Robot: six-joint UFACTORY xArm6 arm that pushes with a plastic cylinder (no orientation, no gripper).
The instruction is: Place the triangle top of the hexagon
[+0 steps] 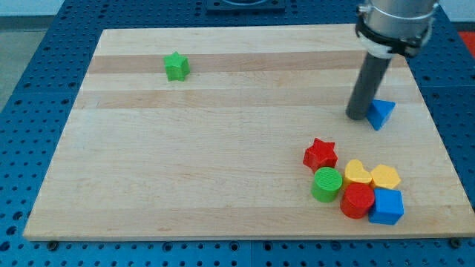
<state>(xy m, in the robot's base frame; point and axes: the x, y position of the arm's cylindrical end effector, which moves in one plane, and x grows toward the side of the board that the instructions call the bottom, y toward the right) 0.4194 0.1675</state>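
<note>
Single view of a wooden tabletop [223, 170] on a blue perforated base [44, 74]. Dark rod descending from the view's top right, with my tip [358, 116] planted on the wood at the view's right, touching or just beside the left face of the blue triangle [381, 113]. Triangle lying near the tabletop's right edge, well apart from the cluster below it. No fingers on this arm, only the rod, hence nothing to report as spread or pinching. Cluster of six blocks at the view's bottom right: red star [320, 154] at its upper left; green cylinder [326, 184] just below the star; two yellow blocks side by side, the left yellow block [358, 173] and the right yellow block [386, 176], the left one a heart, the right one a hexagon; red cylinder [358, 200] under the left yellow block and touching the green cylinder's right side; blue cube [387, 206] at the far right of the cluster, pressed against the red cylinder and beneath the right yellow block. Green star [177, 66] alone at the view's upper left, far from everything else. Triangle separated from the hexagon by a stretch of bare wood.
</note>
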